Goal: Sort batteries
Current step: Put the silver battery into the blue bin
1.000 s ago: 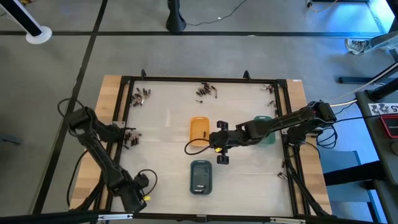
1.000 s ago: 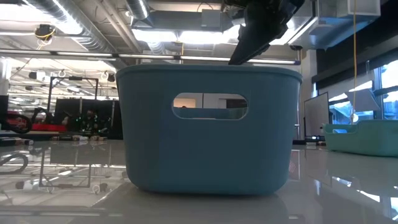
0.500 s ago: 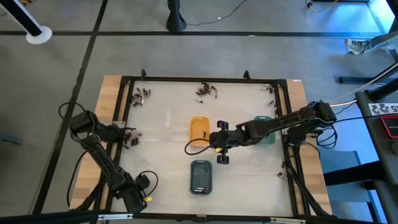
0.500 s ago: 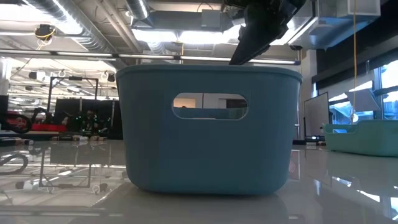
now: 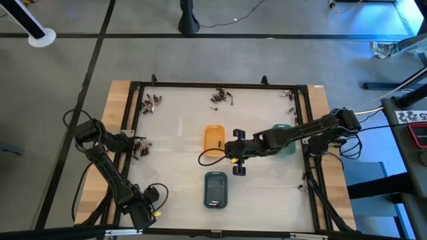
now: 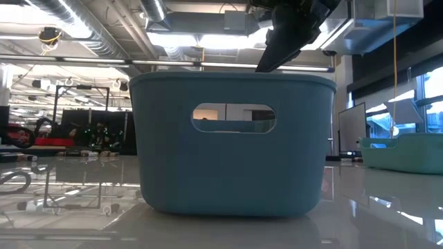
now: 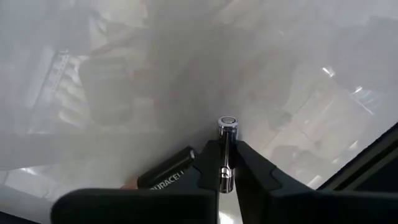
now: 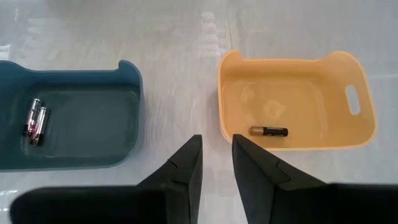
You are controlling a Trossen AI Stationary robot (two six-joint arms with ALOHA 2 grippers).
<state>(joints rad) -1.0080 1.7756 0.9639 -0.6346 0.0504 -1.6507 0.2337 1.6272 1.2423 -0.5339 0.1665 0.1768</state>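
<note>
Orange tray (image 8: 297,102), slate-blue tray (image 8: 68,115).

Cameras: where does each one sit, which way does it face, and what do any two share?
High: overhead, straight down; both arms, table.
Low: tabletop height, level; blue tray fills it, arm above.
Left wrist: past left gripper shut on silvery battery.
Right wrist: past right gripper, down on orange tray.
Shared: high and right wrist both show orange and blue trays.

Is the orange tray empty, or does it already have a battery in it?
Not empty. The right wrist view shows one dark, gold-ended battery lying flat on the floor of the orange tray, near one long wall.
</note>
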